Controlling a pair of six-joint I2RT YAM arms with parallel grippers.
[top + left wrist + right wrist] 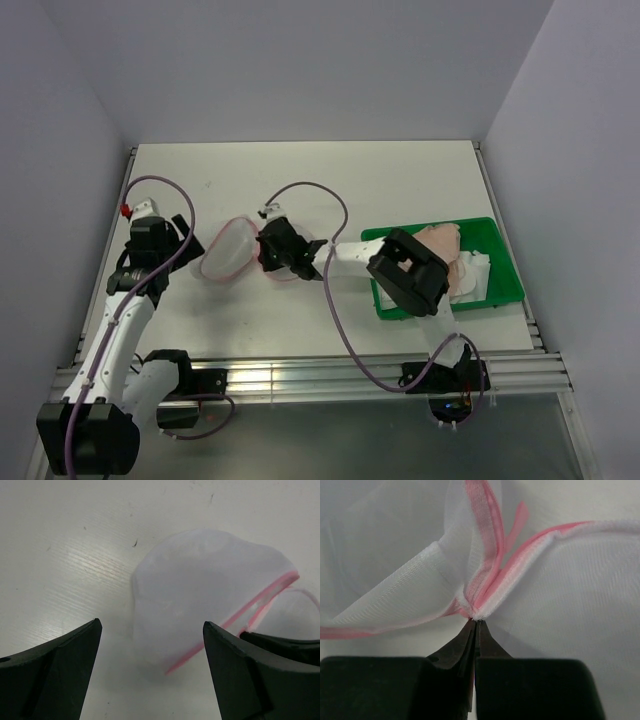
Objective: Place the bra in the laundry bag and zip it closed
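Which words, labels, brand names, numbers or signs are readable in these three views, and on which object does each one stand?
None can be read in any view.
The laundry bag shows only white mesh and pink trim, without a printed label.
The bra, the green tray and the table carry no visible print.
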